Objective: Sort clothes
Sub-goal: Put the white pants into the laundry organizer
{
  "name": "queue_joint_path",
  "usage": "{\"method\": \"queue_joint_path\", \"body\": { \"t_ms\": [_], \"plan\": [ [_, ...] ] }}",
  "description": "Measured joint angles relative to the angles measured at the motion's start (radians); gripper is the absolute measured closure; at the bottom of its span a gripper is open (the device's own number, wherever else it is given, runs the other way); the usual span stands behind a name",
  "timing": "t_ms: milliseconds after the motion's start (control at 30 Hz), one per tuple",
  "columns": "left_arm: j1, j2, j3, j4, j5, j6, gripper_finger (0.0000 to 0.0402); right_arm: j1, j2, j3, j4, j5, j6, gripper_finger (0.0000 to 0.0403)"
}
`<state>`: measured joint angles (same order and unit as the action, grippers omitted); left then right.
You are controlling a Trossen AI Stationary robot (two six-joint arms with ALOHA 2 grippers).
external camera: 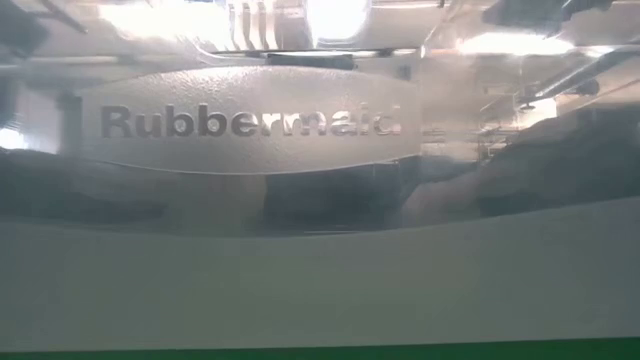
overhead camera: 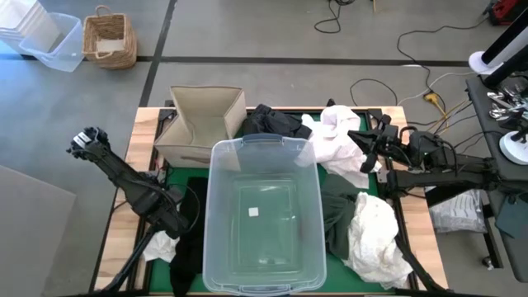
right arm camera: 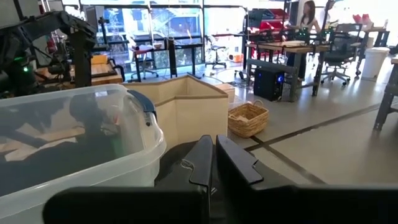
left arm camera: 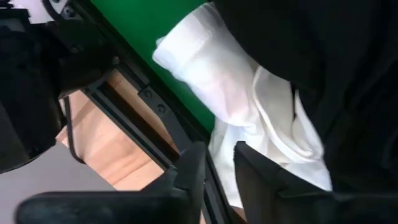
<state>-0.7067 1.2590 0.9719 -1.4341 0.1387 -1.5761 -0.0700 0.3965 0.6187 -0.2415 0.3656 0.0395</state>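
Green-topped counter (overhead camera: 177, 175) holds clothes (overhead camera: 342, 144) heaped around an empty clear tub (overhead camera: 261, 216). Left gripper (left arm camera: 217, 163), jaws slightly parted, hangs over a white garment (left arm camera: 239, 106); right gripper (right arm camera: 214, 155) clenched, empty. Next: a grasp.

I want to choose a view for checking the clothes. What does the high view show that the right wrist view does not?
Only the high view shows the white garments, the dark olive garment, the left gripper low beside the tub, and the whole table. Only the right wrist view shows the room behind, with desks and a person far off. Both show the clear plastic tub, the beige fabric box, a black garment and the right gripper, shut.
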Motion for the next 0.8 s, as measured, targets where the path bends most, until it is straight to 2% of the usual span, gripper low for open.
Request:
{"method": "queue_joint_path", "body": {
  "t_ms": [200,333,533,800],
  "plan": [
    [0.0,0.009,-0.058,0.017,-0.017,-0.018,0.0262,0.0,0.0,0.0,-0.015,0.0,0.002,0.039],
    [0.0,0.0,-0.122,0.073,-0.017,-0.031,0.0238,0.0,0.0,0.0,-0.016,0.0,0.002,0.039],
    [0.0,0.0,-0.198,0.201,-0.018,-0.016,0.0231,0.0,0.0,0.0,-0.017,0.0,0.002,0.039],
    [0.0,0.0,-0.207,0.251,-0.052,0.001,0.0233,0.0,0.0,0.0,-0.017,0.0,0.002,0.039]
  ]
}}
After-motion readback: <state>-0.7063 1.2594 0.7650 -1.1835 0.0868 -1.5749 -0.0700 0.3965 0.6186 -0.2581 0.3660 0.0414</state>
